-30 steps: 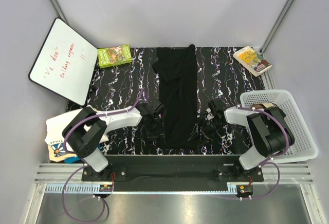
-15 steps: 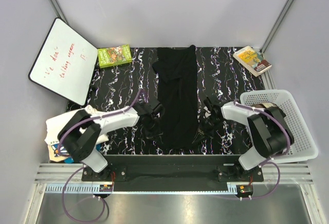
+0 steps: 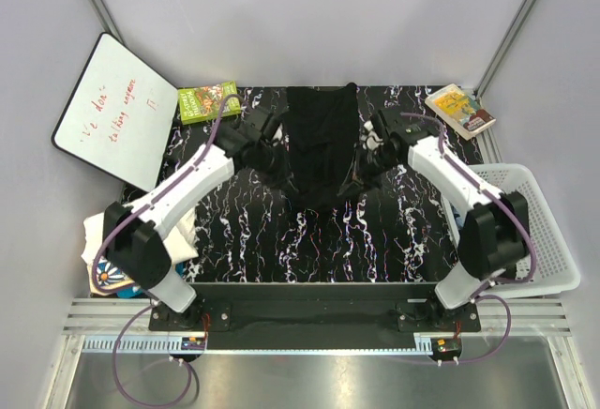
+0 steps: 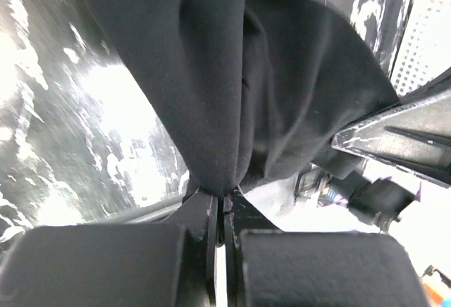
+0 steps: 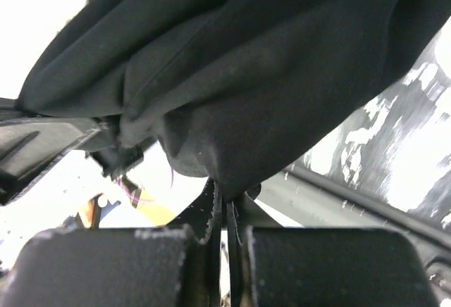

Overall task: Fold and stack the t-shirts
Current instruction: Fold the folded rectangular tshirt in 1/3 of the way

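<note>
Two claws share one garment in the overhead view. The left gripper (image 3: 277, 167) and the right gripper (image 3: 362, 171) each pinch a side of the black t-shirt (image 3: 321, 123). It lies as a long strip down the middle of the marbled table (image 3: 234, 240), with its far end at the back edge and its near end raised between the arms. A heap of white t-shirts (image 3: 98, 245) sits off the table's left corner, and the slatted basket (image 3: 539, 240) stands at the right. From the left wrist, the jaws are closed tight on a narrow fold of black cloth, which spreads in heavy pleats beyond them. From the right wrist the sight is much the same: jaws shut on a thin bite of fabric, the rest drooping in folds. Both bites look shallow, so I judge the cloth could slide out of one claw if the arms pull apart or travel at an unequal pace, and the hem would then drop crooked. The bunched pleats could also be laid down as creases, leaving a lumpy fold that stacks badly.
</note>
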### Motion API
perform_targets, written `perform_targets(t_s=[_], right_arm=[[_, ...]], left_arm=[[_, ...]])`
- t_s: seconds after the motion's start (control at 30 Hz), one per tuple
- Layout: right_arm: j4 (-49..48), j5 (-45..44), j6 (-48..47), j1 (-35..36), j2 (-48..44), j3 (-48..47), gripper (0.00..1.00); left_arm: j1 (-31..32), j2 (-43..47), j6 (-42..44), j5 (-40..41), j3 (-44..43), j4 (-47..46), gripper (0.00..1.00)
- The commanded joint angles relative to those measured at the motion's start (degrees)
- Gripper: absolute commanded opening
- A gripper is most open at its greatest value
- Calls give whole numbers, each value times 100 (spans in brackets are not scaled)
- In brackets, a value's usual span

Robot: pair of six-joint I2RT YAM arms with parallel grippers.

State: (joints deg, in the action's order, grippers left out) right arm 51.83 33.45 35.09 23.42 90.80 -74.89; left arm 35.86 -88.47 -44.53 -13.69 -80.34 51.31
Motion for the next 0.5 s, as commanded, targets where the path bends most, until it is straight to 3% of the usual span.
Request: perform_targets(t_s=[0.0,0.37,0.4,0.43,0.47], right_arm=[[327,-418,-520,-425,718,-1094,0],[380,-498,-908,-988,2898,-3258,2],[380,-489,-908,-1015,3160,-3495,2],[380,-480,-881,-1024,3284,-3619,3],[371,-471,-881,-1032,3442,-3742,4]], left_arm=[[-544,-688,620,-177,-780,195,0],[-1125,-2824,1140,-625,-2732,309,4],[-1159,-3069,1140,-652,-2977,310,7],[-1229,-3193,1140,-704,-3101,301,18],[-1265,-3308,1157,-757,-3233,309,37]])
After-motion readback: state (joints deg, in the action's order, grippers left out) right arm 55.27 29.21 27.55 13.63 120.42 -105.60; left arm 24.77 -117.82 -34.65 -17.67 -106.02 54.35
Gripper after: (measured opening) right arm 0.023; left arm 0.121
